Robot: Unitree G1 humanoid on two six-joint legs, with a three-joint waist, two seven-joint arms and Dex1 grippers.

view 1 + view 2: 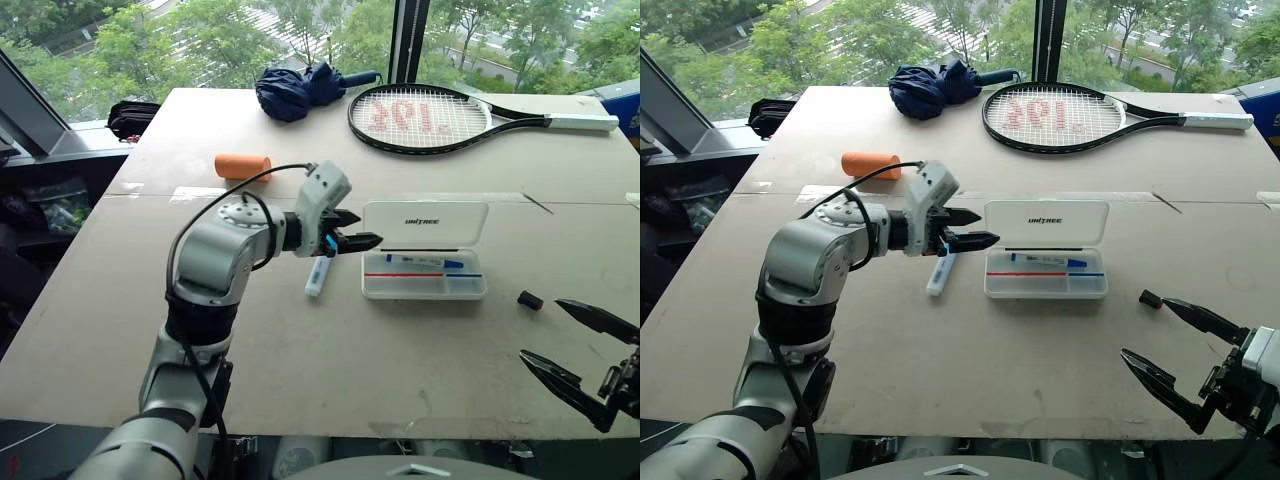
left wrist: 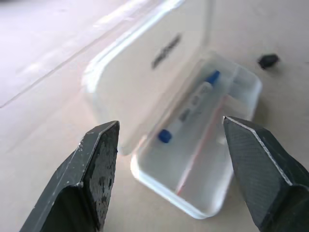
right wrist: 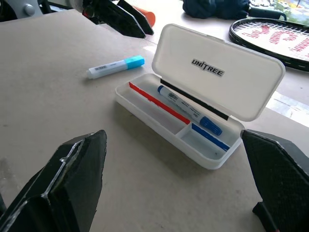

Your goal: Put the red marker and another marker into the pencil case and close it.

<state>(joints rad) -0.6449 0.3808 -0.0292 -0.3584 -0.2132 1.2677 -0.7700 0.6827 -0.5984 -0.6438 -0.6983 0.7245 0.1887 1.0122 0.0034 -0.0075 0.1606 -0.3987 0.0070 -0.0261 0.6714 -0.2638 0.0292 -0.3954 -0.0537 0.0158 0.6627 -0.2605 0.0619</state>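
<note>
We see the pencil case [image 1: 425, 262] lying open near the middle of the tabletop [image 1: 330, 370], its lid [image 1: 426, 224] tipped back toward the far side so the tray faces up and can be loaded from above. In the tray lies a white marker with blue cap [image 3: 188, 110] along the hinge side, and in front of it run a thin red strip and a blue one; whether the red strip is the red marker itself we cannot tell from these views.

Our left end effector [image 1: 348, 230] hovers just beside the case's left end, fingers apart and holding nothing, pointed toward the tray. We judge it has a marker left to carry at this spot. A second white marker with a light-blue cap [image 1: 318, 275] lies on the tabletop just left of the case, outside it, under that end effector.

Our right end effector [image 1: 580, 360] waits at the near right, well apart from the case, spread wide and empty, probably kept clear so the left arm can work. A small black cap [image 1: 530, 300] sits between it and the case.

With the lid up, closing is not yet done.
</note>
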